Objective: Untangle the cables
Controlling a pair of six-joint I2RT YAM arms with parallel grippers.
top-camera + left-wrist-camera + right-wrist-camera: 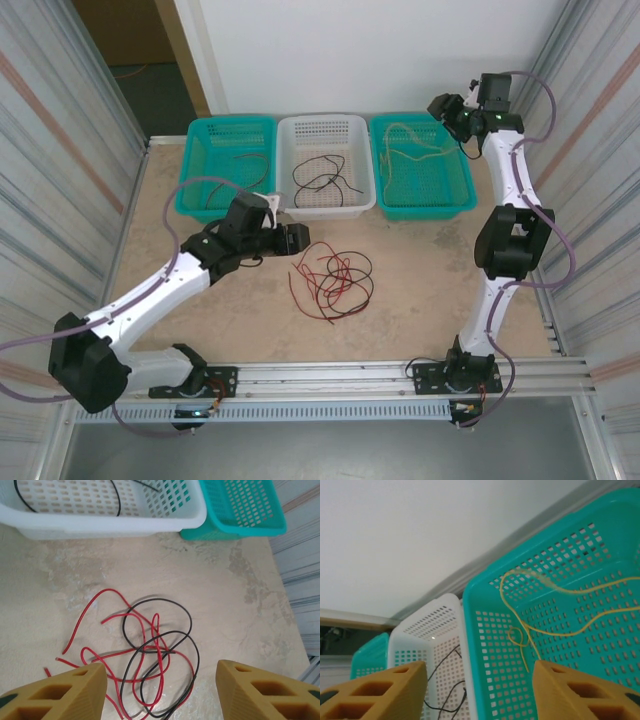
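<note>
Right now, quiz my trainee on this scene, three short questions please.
1. True or false: the thin yellow cable lies in the white perforated plastic basket.
2. Which colours make up the tangle of thin cables on the beige tabletop? A red and black; B yellow and red; C black only.
3. Fill in: the left gripper has its jaws ____ above the tangle.
Key: 1 false, it lies in the right-hand teal plastic basket; 2 A; 3 open.

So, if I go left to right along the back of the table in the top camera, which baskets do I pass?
Left teal basket → white basket → right teal basket.
</note>
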